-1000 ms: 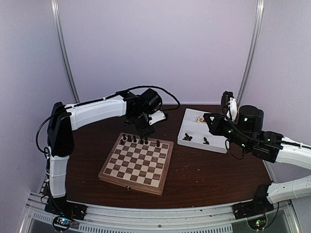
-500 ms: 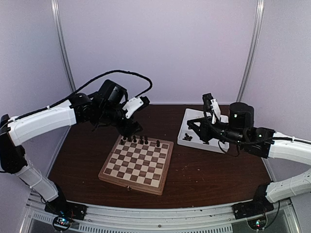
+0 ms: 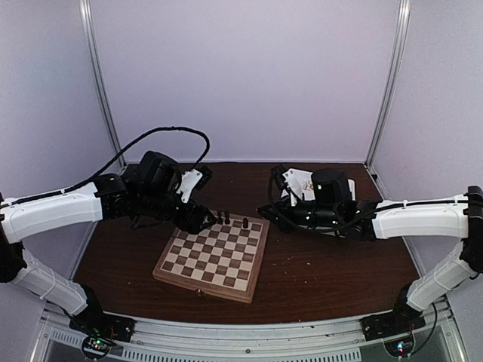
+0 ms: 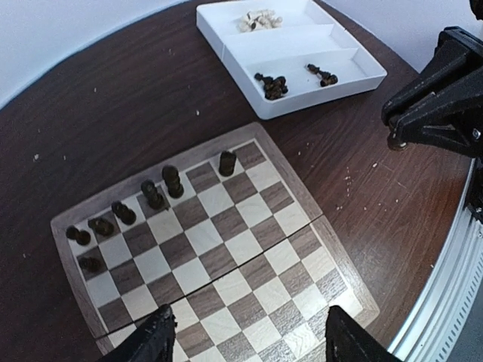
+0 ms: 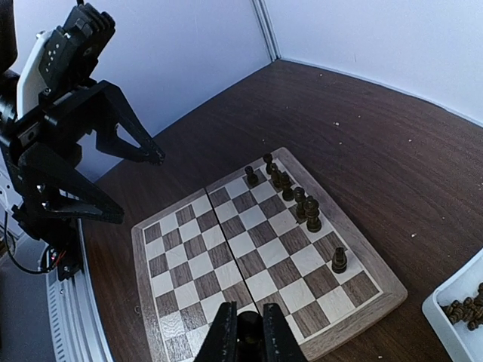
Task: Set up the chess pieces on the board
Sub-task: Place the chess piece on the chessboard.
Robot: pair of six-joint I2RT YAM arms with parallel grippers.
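Top external, brown table (image 3: 324, 264), board (image 3: 213, 253), lilac walls (image 3: 249, 75)

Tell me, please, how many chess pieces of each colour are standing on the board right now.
Dark brown chess pieces on the board: 7
Pale cream chess pieces on the board: 0 (all those in view lie in the white tray)
Total on the board: 7
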